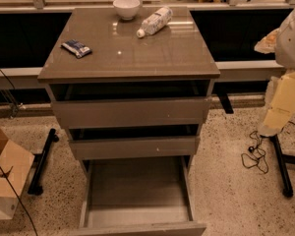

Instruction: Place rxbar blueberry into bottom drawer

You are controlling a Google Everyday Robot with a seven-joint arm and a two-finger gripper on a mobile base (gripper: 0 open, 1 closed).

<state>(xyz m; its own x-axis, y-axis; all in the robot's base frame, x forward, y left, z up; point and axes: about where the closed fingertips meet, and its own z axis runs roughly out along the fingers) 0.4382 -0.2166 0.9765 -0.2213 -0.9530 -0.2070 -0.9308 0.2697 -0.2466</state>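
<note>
Camera view has us looking down on the cabinet top (137, 58), and the bar (76, 48) lies flat near its left edge, well apart from everything else up there. It looks a light thing: thin, in a crinkly dark blue wrapper that should give under pressure and may slide on that glossy surface. My call is to pinch it across the narrow width, near the middle, coming straight down. Take an end and the wrapper could fold or the bar could swing. It shouldn't break easily, though a hard squeeze would likely crush it.

The gripper (280, 107) hangs at the right edge of the view, beside the cabinet and far from the bar, holding nothing I can make out. Jaws spread wide.

Now the containers. The bottom drawer (137, 191) is pulled well out, and its grey tray shows nothing inside — a wide, easy target. The two drawers above stand slightly ajar, their insides dark. The bowl (126, 7) sits upright at the back, contents not visible from here. The bottle (155, 22) lies on its side just beside it.
</note>
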